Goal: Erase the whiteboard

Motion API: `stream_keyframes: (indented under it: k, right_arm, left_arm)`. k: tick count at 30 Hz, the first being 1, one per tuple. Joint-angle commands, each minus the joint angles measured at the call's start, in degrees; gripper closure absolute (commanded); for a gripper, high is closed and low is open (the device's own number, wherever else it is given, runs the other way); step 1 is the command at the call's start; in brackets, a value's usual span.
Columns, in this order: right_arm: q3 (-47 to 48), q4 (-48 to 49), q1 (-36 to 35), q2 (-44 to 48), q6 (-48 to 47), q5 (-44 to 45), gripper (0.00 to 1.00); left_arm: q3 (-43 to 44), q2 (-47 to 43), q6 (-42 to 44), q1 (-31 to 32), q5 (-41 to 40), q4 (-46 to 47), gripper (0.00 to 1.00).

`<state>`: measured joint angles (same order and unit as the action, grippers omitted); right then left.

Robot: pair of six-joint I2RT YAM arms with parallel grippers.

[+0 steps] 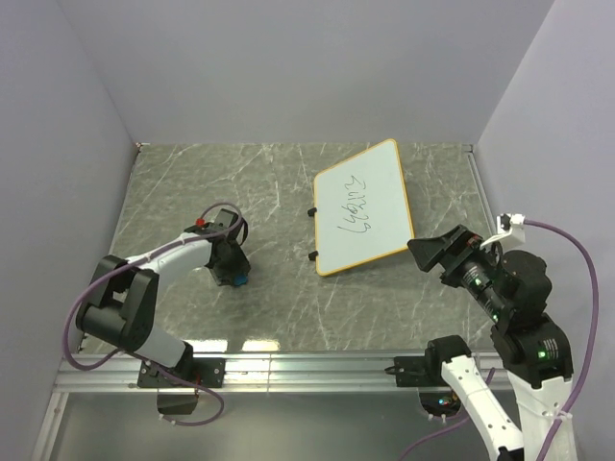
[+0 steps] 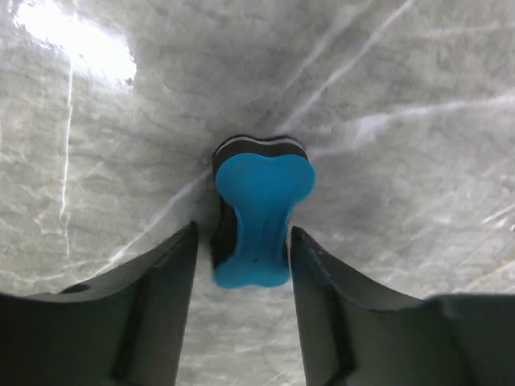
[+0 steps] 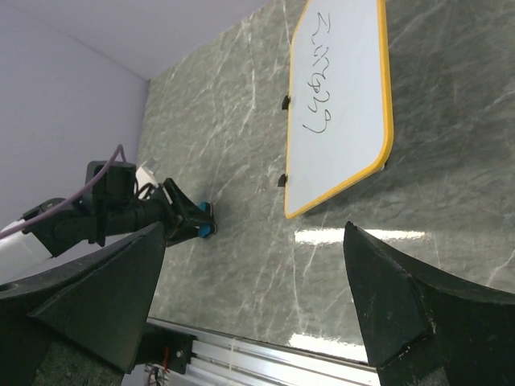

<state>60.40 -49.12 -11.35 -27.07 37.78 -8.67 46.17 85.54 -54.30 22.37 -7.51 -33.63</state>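
Observation:
The whiteboard (image 1: 363, 206) (image 3: 342, 104), white with an orange-yellow rim, is propped at a slant at the table's back right. Dark scribbles (image 1: 359, 209) run across it, and two black tabs sit on its left edge. A small blue eraser (image 2: 261, 209) (image 1: 237, 279) (image 3: 205, 229) with a black pad lies on the marble table at the left. My left gripper (image 2: 244, 232) (image 1: 231, 267) is lowered over it, one finger on each side of its narrow waist. The right finger is against it and a thin gap shows at the left finger. My right gripper (image 3: 253, 229) (image 1: 434, 248) hangs wide open and empty near the board's front right corner.
A metal rail (image 1: 307, 365) runs along the near edge above the arm bases. Purple walls close in the left, back and right sides. A metal strip (image 1: 478, 182) borders the table's right edge. The left arm's purple cable (image 1: 226, 206) loops above its wrist.

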Motion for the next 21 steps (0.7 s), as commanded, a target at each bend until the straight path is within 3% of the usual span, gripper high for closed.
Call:
stream_keyframes:
  k: [1,5,6,8,13,17,21]
  right_arm:
    - [2.6,1.0,-0.4,-2.1,-1.8,-0.1,0.03]
    - [3.6,1.8,-0.5,-3.5,-2.5,-0.3,0.02]
    - [3.8,2.1,-0.8,-4.1,-2.9,-0.9,0.02]
    - [3.8,3.3,-0.8,-5.4,-3.7,-2.8,0.02]
    - [8.2,2.3,-0.7,-19.0,-3.9,-6.1,0.07]
    - [11.7,6.1,0.5,-27.5,-4.5,-6.2,0.07]
    - [22.4,3.5,3.7,-38.9,-6.0,-3.0,0.07]
  left_arm:
    - [0.4,1.1,-1.2,0.3,-2.9,2.3,0.5]
    - [1.4,2.4,-0.9,0.3,-3.8,2.2,0.76]
    - [1.6,3.0,-0.7,0.3,-3.8,2.2,0.9]
    - [1.7,3.1,-0.7,0.3,-3.5,1.8,1.0]
    - [4.1,-0.1,3.4,2.0,-2.9,1.5,1.0]
    - [13.7,-0.6,8.9,2.9,-2.5,-0.8,1.0]
    - [25.6,4.2,14.8,2.9,0.7,-3.3,1.0]
